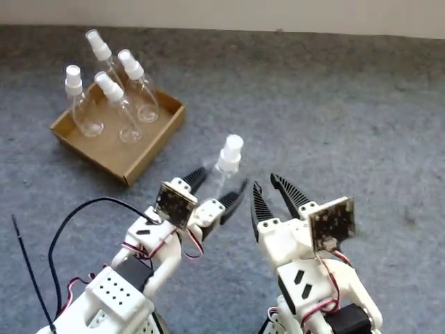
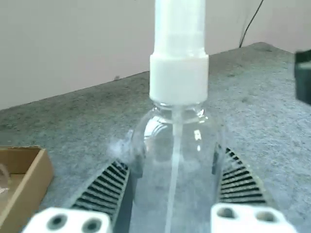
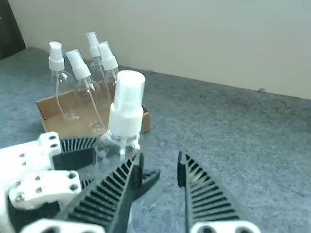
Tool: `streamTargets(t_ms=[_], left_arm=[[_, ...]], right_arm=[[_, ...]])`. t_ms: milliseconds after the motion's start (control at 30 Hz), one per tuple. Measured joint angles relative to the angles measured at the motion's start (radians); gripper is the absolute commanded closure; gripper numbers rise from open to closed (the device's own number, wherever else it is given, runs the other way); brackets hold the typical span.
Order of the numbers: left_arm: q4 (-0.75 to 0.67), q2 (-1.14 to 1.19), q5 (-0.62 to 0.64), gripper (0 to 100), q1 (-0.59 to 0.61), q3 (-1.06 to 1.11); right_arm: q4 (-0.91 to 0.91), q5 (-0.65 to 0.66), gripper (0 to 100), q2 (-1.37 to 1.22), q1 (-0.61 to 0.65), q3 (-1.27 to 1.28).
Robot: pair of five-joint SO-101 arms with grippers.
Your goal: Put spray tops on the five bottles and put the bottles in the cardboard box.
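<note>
4 bottles [image 1: 125, 118] in cardboard box [image 1: 156, 146]; 5th bottle [image 1: 226, 163] right, outside.

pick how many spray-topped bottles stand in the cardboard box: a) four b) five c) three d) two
a: four spray-topped bottles stand in the cardboard box, while the fifth bottle is outside it, held by the left gripper.

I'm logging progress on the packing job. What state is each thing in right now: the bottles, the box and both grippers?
Held bottle: spray top on, upright, outside the box.
Four boxed bottles: spray tops on, standing in the box.
Cardboard box: open, holding four bottles.
Left gripper: jaws shut on the held bottle.
Right gripper: jaws open, empty.
</note>
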State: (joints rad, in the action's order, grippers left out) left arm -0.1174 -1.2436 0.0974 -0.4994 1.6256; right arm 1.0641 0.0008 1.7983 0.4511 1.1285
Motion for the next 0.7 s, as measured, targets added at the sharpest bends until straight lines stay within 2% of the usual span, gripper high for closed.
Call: streamTargets(t_ms=[267, 367, 533, 600, 700], left_arm=[[0.031, -0.11, -0.002, 96, 0.292, -0.031], [0.163, -0.183, -0.08, 96, 0.358, -0.092], [0.496, -0.235, -0.155, 96, 0.482, -0.276], [0.56, -0.238, -0.158, 96, 0.537, -0.35], [0.585, -0.233, -0.158, 96, 0.591, -0.445]], right_arm=[[-0.009, 0.002, 89.2, 0.0, 0.0, 0.123], [-0.048, 0.002, 89.2, 0.0, 0.0, 0.189], [-0.123, 0.002, 89.2, -0.006, 0.002, 0.292], [-0.14, 0.002, 89.2, -0.005, 0.002, 0.313], [-0.149, 0.002, 89.2, -0.003, 0.002, 0.328]])
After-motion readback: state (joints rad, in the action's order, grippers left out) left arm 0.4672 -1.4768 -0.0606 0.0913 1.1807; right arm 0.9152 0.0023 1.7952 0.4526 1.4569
